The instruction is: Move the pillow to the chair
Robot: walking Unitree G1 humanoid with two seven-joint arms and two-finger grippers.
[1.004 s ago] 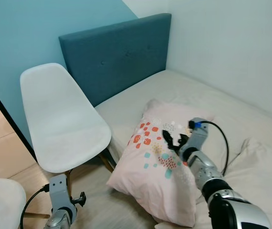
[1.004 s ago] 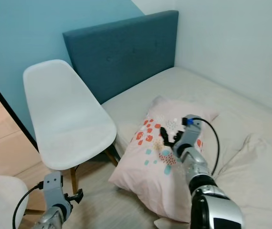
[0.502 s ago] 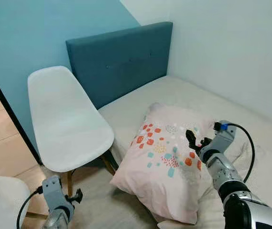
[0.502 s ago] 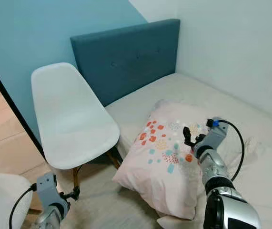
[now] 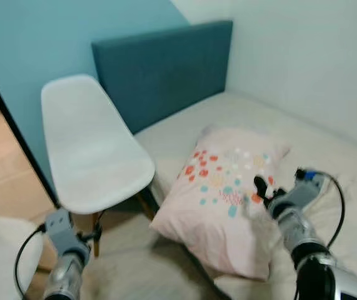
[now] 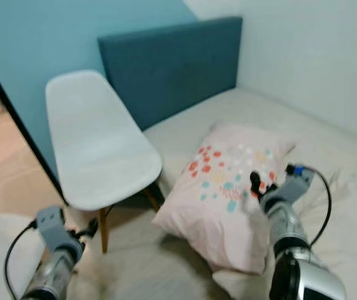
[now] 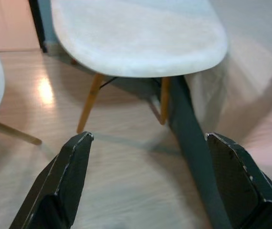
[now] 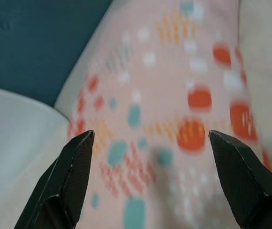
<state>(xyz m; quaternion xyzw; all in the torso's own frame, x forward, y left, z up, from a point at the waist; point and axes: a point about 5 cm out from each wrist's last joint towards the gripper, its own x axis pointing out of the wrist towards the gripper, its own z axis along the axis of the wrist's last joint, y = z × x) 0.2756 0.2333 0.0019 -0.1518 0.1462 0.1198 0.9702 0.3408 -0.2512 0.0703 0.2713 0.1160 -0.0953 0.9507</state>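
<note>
A pale pink rectangular pillow printed with red, teal and white dots [image 5: 225, 200] lies on the cream-sheeted bed [image 5: 328, 156], near the mattress edge and angled toward the padded dark teal headboard [image 5: 165, 69]. The robot's right gripper [image 5: 267, 191] hovers over the pillow's right side, its 2 black fingers [image 8: 69, 179] spread wide above the dotted fabric and holding nothing; whether the tips touch the cloth cannot be told. A black cable with a blue connector [image 5: 309, 176] loops from the right wrist. Beside the bed, just left of the pillow, stands the white moulded plastic chair with wooden legs [image 5: 90, 156], its seat bare, against a light blue wall [image 5: 40, 37]. The left gripper [image 7: 147, 186] hangs low beside the chair's front edge, its 2 fingers also held apart, pointing at the pale wooden floor [image 7: 121, 167] under the seat.
</note>
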